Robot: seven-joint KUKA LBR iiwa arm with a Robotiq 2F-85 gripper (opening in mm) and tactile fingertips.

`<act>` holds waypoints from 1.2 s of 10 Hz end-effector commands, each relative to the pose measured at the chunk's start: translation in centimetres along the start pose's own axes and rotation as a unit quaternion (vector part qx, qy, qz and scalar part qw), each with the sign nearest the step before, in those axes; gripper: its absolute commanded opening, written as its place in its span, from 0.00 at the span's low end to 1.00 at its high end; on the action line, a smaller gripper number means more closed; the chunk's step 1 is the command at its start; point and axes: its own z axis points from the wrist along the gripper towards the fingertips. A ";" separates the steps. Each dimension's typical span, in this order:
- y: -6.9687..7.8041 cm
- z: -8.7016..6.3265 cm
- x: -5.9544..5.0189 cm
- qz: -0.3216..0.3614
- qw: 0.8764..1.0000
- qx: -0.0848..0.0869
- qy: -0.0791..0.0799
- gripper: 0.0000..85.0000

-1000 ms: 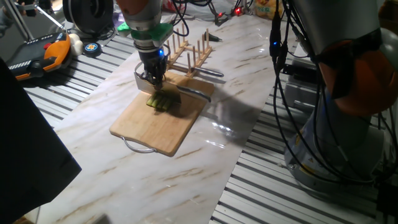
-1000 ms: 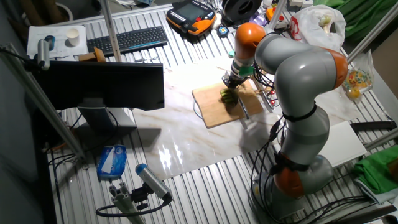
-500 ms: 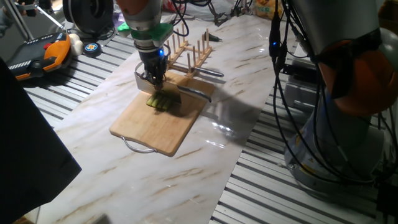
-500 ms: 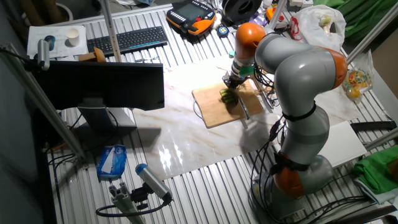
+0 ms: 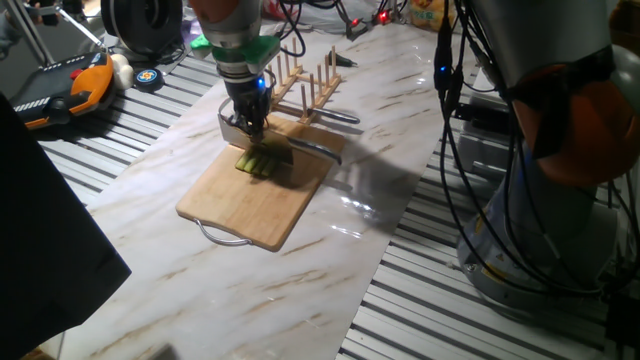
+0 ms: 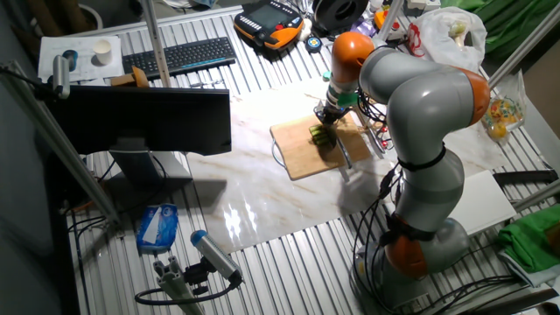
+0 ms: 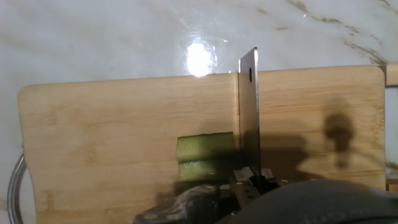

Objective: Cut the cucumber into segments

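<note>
1. Cucumber [image 5: 258,162] sticks lay in a small green cluster on the wooden cutting board [image 5: 240,205], toward its far half, directly under the gripper [image 5: 250,130]; the other fixed view showed the same cluster [image 6: 320,135] at the middle of the board [image 6: 302,157].
2. In the hand view two pale green sticks [image 7: 205,158] lay side by side, with the knife blade [image 7: 249,112] standing on edge across their right ends.
3. The gripper was pinching the top edge of the knife's blade, its fingers seen as dark parts against the blade in the hand view [image 7: 252,180]; how far its fingers stood apart could not be told.
4. Compared with half a second and a second earlier, nothing visibly differed: the arm, blade and cucumber sat in the same places in both fixed views.
5. A wooden peg rack [image 5: 305,80] stood just beyond the board on the marble tabletop [image 5: 330,260], and a metal handle loop [image 5: 215,235] stuck out from the board's near end.
</note>
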 end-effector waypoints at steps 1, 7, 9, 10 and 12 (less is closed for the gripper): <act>-0.1 0.1 0.0 0.001 1.000 0.000 0.000 0.01; -1.1 0.7 -0.2 0.001 1.000 -0.002 -0.004 0.01; -1.0 0.6 -0.2 0.000 1.000 -0.004 -0.007 0.01; -0.9 0.5 -0.2 0.000 1.000 -0.005 -0.009 0.01; -0.8 0.4 -0.2 0.001 1.000 -0.006 -0.011 0.01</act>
